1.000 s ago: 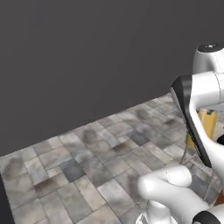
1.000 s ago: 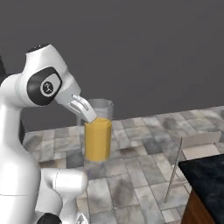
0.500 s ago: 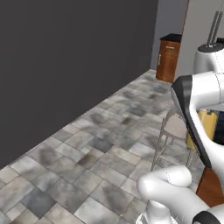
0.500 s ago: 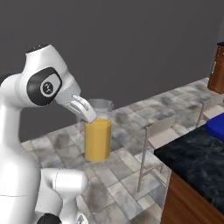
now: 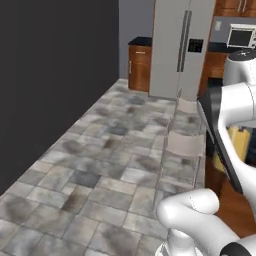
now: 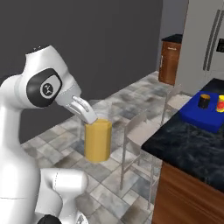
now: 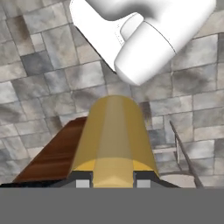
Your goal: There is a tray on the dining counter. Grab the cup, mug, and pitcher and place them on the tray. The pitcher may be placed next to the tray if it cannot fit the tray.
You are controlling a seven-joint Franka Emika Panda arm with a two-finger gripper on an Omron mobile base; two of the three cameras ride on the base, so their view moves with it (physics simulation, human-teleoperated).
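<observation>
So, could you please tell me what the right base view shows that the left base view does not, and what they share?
Only the right base view shows the blue tray on the dining counter, carrying the mug and the cup, and the tool shut on the pitcher. Only the left shows the microwave. Both share the fridge, a chair and the tiled floor.

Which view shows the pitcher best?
The right base view: the pitcher shows whole, upright, in the hand. The hand view shows its side close up; the left base view shows a yellow sliver behind the arm.
</observation>
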